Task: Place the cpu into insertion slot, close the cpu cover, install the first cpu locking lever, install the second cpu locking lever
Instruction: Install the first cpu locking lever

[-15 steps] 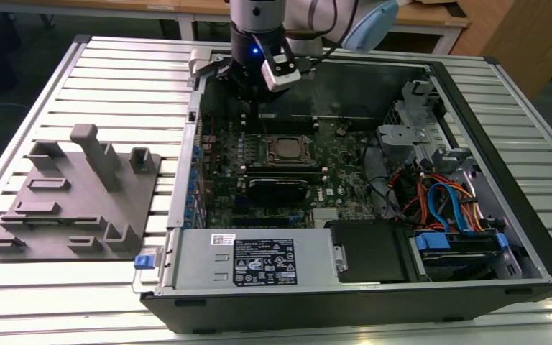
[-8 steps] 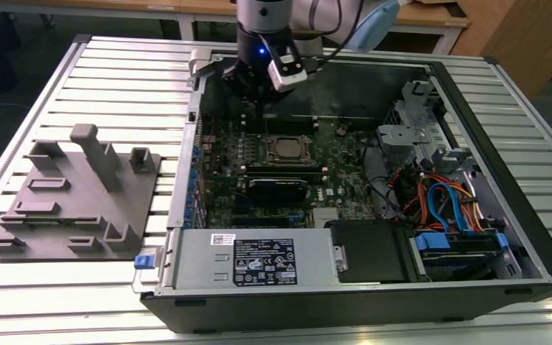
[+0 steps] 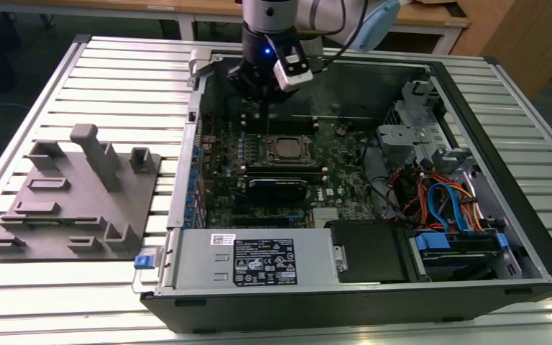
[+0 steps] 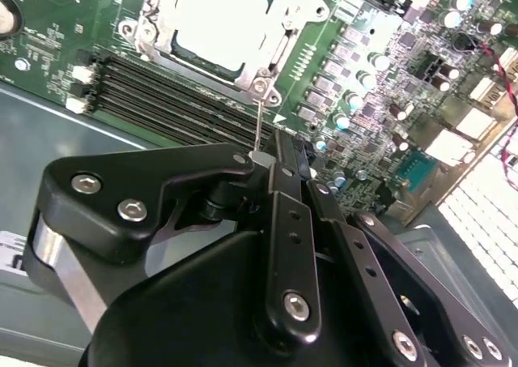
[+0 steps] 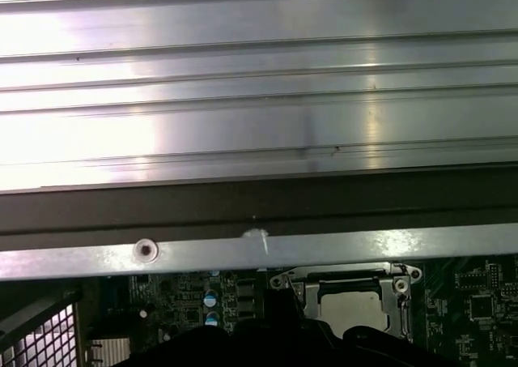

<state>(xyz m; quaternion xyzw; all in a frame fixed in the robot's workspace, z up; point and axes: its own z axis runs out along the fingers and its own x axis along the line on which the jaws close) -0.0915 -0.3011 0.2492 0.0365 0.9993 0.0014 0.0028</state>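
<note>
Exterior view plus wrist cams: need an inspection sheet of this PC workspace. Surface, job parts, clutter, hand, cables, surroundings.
Surface: slatted metal table, with an open computer case lying on it.
Job's things: cpu sits in the insertion slot; cpu cover is down over it; one thin locking lever stands up by a socket corner.
Clutter: grey moulded fixture on the table, on the exterior view's left of the case.
Hand: hand is above the board, at the upright lever's tip.
Cables: blue, orange and red bundle inside the case, on the exterior view's right.
Surroundings: wooden furniture behind the table.
</note>
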